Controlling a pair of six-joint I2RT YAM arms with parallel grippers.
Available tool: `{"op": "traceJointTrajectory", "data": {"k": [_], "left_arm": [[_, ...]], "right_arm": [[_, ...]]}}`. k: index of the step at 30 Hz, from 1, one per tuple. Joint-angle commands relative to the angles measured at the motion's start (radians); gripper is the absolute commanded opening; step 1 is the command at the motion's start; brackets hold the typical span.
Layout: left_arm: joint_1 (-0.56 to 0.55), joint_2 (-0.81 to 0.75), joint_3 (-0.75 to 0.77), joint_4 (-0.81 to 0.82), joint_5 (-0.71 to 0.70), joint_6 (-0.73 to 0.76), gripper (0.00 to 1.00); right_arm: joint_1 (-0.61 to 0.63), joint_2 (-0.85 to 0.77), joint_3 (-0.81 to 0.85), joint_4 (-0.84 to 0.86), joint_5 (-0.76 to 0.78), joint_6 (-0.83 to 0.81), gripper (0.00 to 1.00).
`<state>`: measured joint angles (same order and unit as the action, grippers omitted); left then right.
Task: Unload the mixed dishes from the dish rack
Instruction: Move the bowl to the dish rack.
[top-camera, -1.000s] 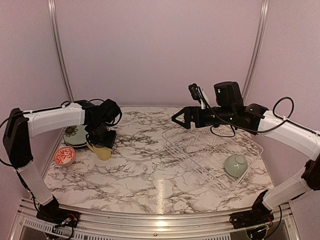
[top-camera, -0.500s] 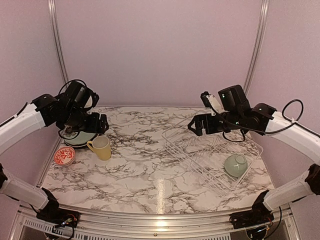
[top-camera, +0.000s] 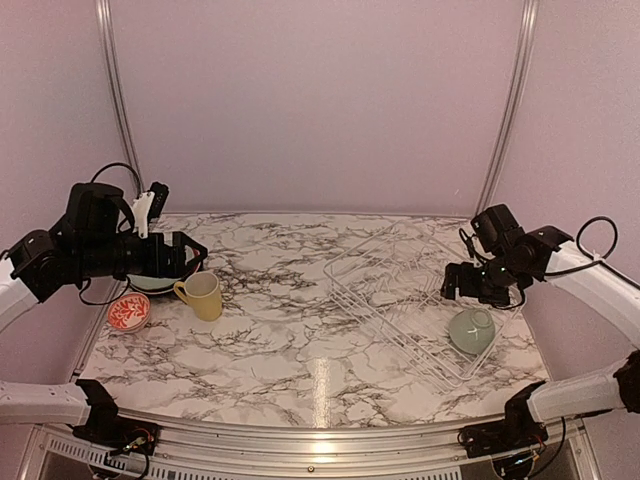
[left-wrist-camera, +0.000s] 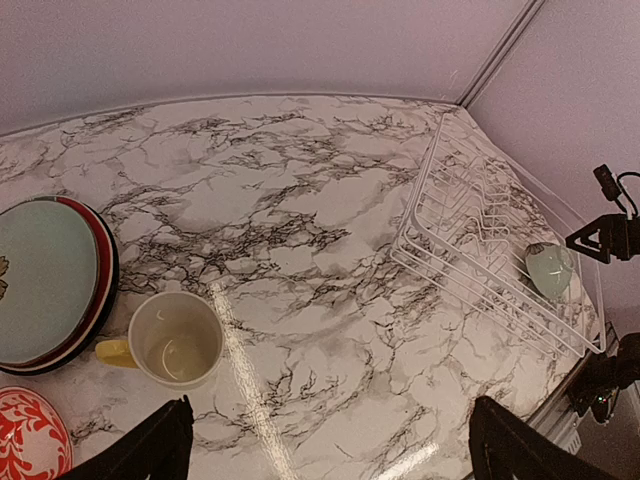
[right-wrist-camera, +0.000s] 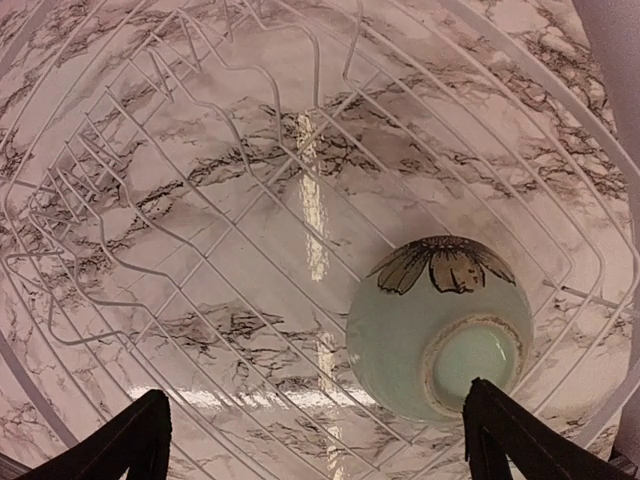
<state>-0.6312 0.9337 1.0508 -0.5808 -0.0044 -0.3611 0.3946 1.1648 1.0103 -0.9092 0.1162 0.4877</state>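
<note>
The left arm reaches in high from the left edge; the left end effector (top-camera: 192, 255) is released and empty, pointing toward the yellow mug (top-camera: 203, 295), which stands on the tabletop (top-camera: 300, 340) beside the stacked plates (left-wrist-camera: 45, 280). The right arm bends down over the dish rack (top-camera: 390, 300); the right end effector (top-camera: 458, 285) is released too, just above the pale green bowl (top-camera: 471, 330), which lies foot-up in the rack. Since half a second ago, the left arm has pulled back from the mug and the right one has moved from the rack's far side to the bowl
</note>
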Motion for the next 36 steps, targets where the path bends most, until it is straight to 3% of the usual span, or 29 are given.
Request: {"op": "traceJointTrajectory", "data": {"k": [1, 10, 24, 36], "left_arm": [[-0.001, -0.046, -0.060, 0.034, 0.044, 0.004, 0.99], [-0.001, -0.131, -0.131, 0.018, 0.063, -0.008, 0.99], [-0.001, -0.134, -0.158, 0.036, 0.088, -0.042, 0.99], [-0.001, -0.102, -0.159, 0.068, 0.111, -0.080, 0.99]], "right_arm": [[-0.047, -0.002, -0.050, -0.036, -0.022, 0.056, 0.98], [-0.062, 0.003, -0.109, 0.014, -0.048, 0.083, 0.94], [-0.064, 0.040, -0.159, 0.138, -0.040, 0.042, 0.88], [-0.064, 0.028, -0.181, 0.309, -0.247, -0.055, 0.74]]}}
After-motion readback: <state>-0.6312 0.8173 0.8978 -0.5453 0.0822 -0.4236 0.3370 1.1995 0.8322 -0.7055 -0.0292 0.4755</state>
